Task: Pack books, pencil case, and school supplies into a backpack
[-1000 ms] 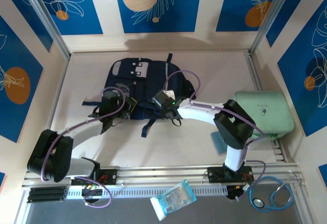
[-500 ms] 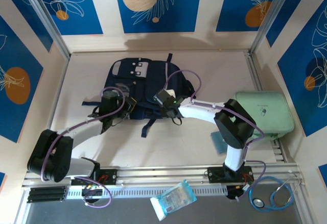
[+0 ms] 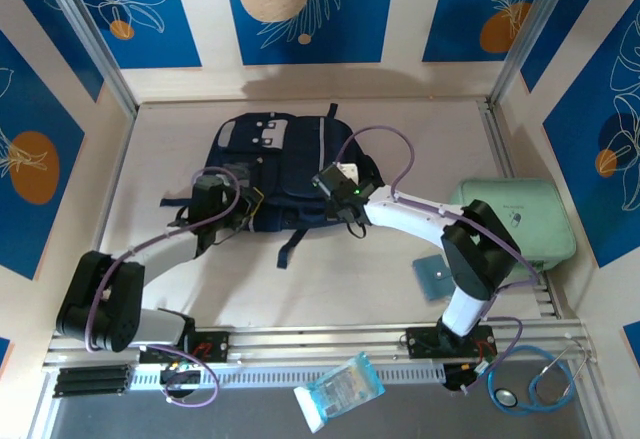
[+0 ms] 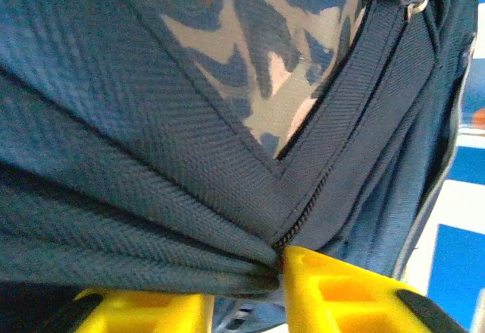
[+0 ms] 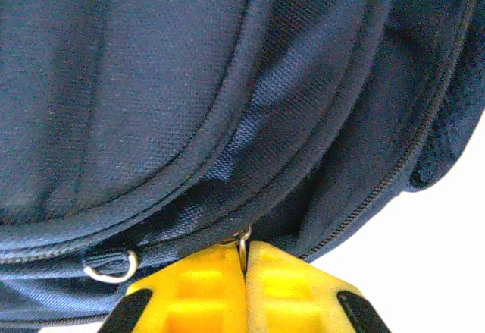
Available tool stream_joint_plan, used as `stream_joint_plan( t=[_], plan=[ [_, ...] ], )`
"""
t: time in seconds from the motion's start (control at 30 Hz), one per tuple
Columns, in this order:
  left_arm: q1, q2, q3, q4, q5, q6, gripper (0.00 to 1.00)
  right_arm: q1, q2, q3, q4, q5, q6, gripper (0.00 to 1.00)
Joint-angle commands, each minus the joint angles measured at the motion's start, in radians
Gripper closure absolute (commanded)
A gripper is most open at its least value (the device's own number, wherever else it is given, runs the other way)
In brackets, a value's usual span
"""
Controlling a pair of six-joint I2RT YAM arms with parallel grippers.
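The dark navy backpack (image 3: 285,169) lies flat mid-table. My left gripper (image 3: 232,199) is at its left edge. In the left wrist view its yellow fingers (image 4: 341,295) stand apart, and a fold of the backpack (image 4: 151,196) beside the zip rests over the gap without being pinched. Patterned lining (image 4: 265,83) shows through the parted zip. My right gripper (image 3: 338,183) is at the backpack's right side, shut (image 5: 244,253) on a metal zip pull ring (image 5: 242,236). One of the school supplies, a flat teal pad (image 3: 437,277), lies right of centre. The books and pencil case are out of view.
A mint-green case (image 3: 515,221) sits at the right wall. A plastic-wrapped packet (image 3: 340,389) and a stethoscope (image 3: 535,384) lie below the rail at the near edge. Black straps (image 3: 290,244) trail from the backpack toward me.
The right gripper has moved right and away along the backpack with the zip pull, and its arm has uncovered the teal pad. The left gripper's fingers have parted.
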Motion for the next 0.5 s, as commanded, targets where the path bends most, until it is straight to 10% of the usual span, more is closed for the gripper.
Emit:
stream_joint_plan(
  t=[0.0,0.47],
  plan=[
    [0.046,-0.004,0.033,-0.058,-0.061,0.056,0.56,0.017,-0.048,0.029,0.065,-0.121,-0.149,1.00],
    [0.111,-0.293,-0.035,-0.250,0.028,0.013,0.34,0.105,0.091,0.314,0.093,-0.466,-0.202,1.00]
  ],
)
